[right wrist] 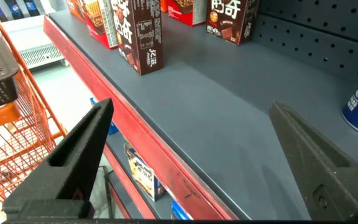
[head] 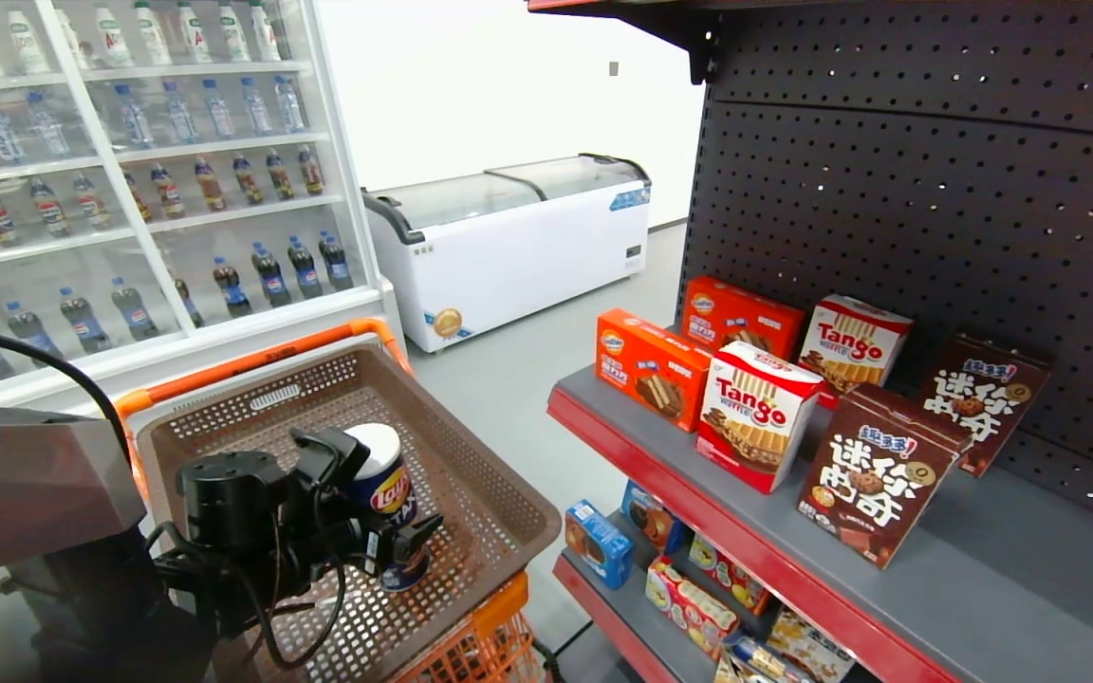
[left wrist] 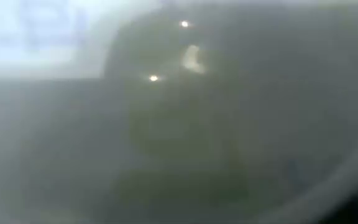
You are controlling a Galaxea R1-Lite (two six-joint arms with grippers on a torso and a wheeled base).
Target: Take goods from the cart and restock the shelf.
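In the head view, the chips can is seen upright in the cart basket, beside the open fingers of the left gripper. The left wrist view is too blurred to be read. In the right wrist view, the fingers of the right gripper are held apart over the grey shelf

In the right half of my head view, the grey shelf carries two orange boxes, two white boxes and two brown boxes, all upright.
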